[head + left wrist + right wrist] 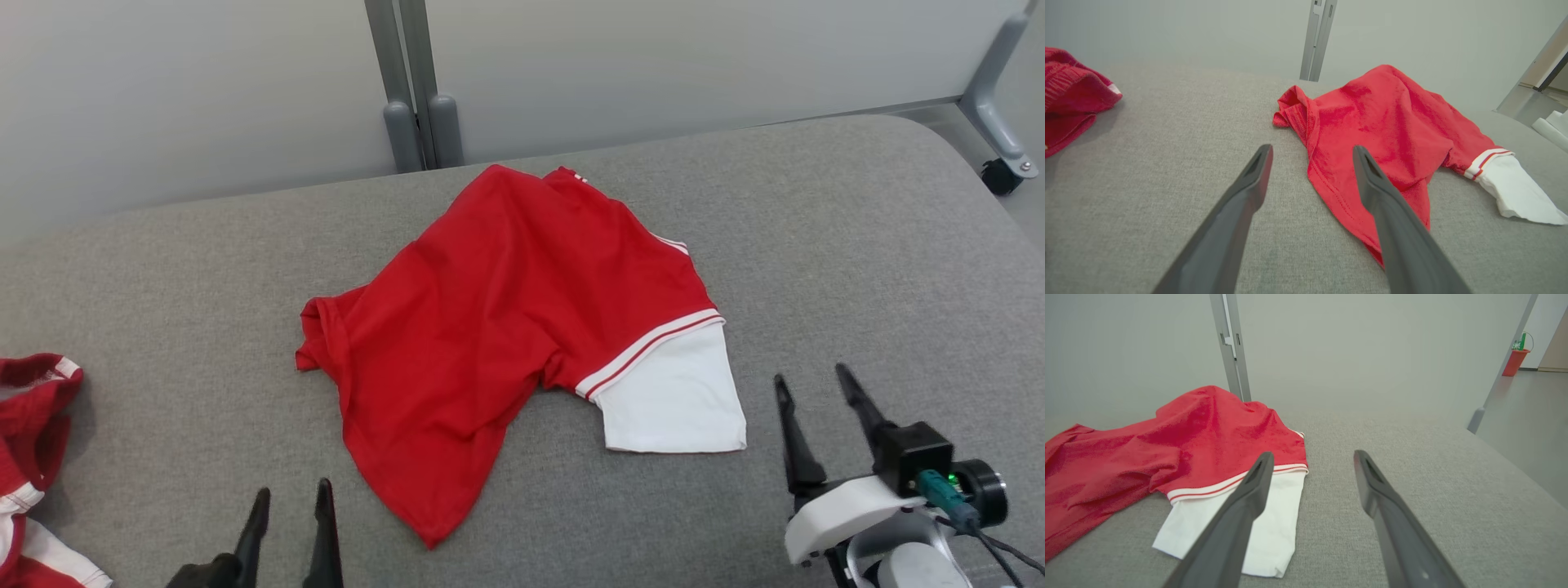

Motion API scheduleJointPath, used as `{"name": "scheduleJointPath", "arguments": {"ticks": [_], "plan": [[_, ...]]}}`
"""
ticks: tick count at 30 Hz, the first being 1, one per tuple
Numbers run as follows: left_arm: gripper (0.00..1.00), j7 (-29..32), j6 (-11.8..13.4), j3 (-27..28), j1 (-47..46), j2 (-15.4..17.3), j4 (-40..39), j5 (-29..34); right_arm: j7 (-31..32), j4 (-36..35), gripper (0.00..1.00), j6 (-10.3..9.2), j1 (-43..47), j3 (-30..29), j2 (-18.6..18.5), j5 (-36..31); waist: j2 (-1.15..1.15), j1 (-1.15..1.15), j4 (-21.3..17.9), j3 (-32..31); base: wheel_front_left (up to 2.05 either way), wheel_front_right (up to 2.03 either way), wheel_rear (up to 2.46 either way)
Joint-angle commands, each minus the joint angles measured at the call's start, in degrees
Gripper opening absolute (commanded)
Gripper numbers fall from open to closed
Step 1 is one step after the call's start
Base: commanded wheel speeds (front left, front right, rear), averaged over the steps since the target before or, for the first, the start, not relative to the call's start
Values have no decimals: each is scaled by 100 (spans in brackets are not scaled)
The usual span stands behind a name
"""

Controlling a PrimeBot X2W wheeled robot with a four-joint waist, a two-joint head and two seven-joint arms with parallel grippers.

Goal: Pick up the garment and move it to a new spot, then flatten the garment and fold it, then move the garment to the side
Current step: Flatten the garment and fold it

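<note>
Grey desk (816, 245), woven fabric cover, coarse weave, rounded far-right corner. Behind it a smooth pale partition (204, 98) with grey metal posts (412, 82) at the seam.

Garment (506, 327): red T-shirt, thin soft knit, lying rumpled and partly folded over itself at the middle of the desk. It makes an uneven, bunched shape with the lower hem running to a point at the near side. One white sleeve (678, 400) lies flat and squarish on the garment's right, joined by a white-and-red striped band. The left edge is rolled into a thick fold.

Second red garment (33, 457) with white trim, crumpled at the desk's left edge, well apart from the first.

Right claw (810, 374): two long dark tapered fingers, spread wide, gripping nothing, near the white sleeve's right side, not touching it.

Left claw (293, 490): same dark fingers, spread wide, empty, just beside the garment's pointed lower hem. No contact with the cloth.
</note>
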Motion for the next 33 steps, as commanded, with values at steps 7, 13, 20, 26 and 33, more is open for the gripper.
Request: {"name": "scheduleJointPath", "arguments": {"ticks": [7, 13, 20, 26, 33], "plan": [[100, 1230, 325, -982, -676, 11, 690, -727, 1582, 1268, 100, -8, -1118, 867, -413, 223, 0, 0, -22, 364, 0, 0, 0], [100, 2006, 683, -1651, -1102, 14, 1144, -1050, 2449, 1898, 100, -7, -1568, 1334, -485, 368, 0, 0, 30, 552, 0, 0, 0], [100, 2115, 862, -1954, -1242, 10, 1495, -1347, 2593, 2234, 100, -4, -1613, 1674, -481, 681, 0, 0, 58, 653, 0, 0, 0], [0, 2132, 668, -2082, -1267, -24, 1757, -1521, 2412, 2411, 0, -3, -1759, 1945, -444, 895, 0, 0, -15, 631, 0, 0, 0], [0, 1917, 389, -1668, -1061, 313, 808, -1921, 1886, 1454, 0, -5, -1740, 1760, -778, 2413, 0, 0, -7, 358, 0, 0, 0]]}}
